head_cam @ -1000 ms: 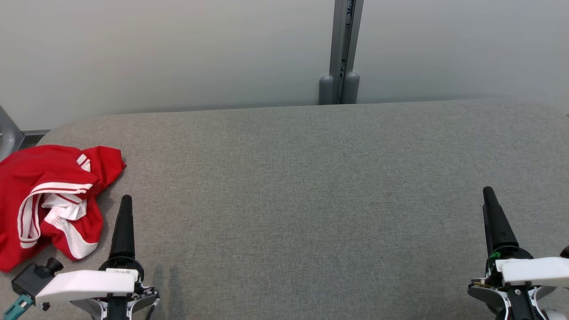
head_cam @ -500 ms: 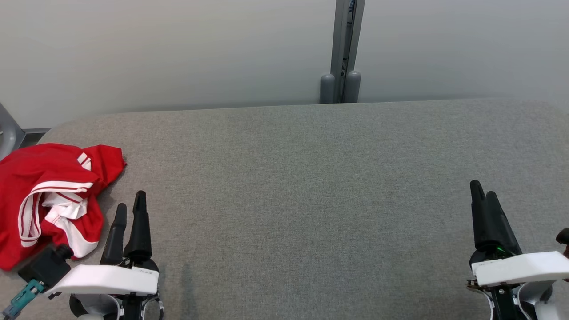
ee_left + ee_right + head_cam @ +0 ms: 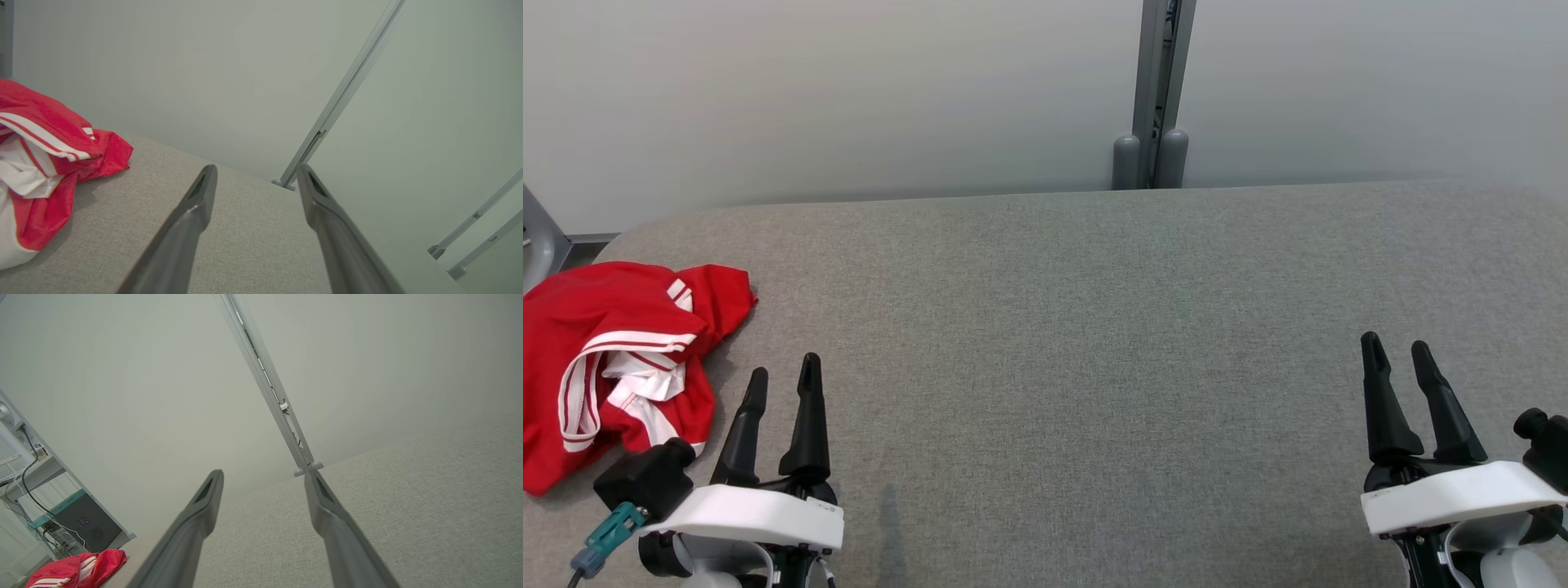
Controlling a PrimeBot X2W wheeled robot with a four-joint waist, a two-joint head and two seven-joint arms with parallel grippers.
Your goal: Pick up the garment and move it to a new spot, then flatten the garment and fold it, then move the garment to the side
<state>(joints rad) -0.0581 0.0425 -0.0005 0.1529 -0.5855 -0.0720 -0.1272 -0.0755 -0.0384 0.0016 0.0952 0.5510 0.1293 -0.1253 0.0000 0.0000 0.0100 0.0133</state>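
A red garment (image 3: pixel 613 359) with white stripes lies crumpled at the left edge of the grey table (image 3: pixel 1094 327). It also shows at the left of the left wrist view as the garment (image 3: pixel 45 171), and small at the lower left of the right wrist view as the garment (image 3: pixel 77 571). My left gripper (image 3: pixel 784 376) is open near the front left, just right of the cloth and apart from it, empty between its fingers (image 3: pixel 192 220). Far off at the front right, my right gripper (image 3: pixel 1395 349) is open and empty too.
A pale wall with a grey vertical post (image 3: pixel 1156 90) runs behind the table. In the right wrist view a shelf with cables and a dark box (image 3: pixel 77 526) stands beyond the table's left end.
Both wrists have rolled, so each gripper's two fingers now appear side by side with a gap. The left gripper has shifted slightly right, the right gripper slightly left. The garment has not moved.
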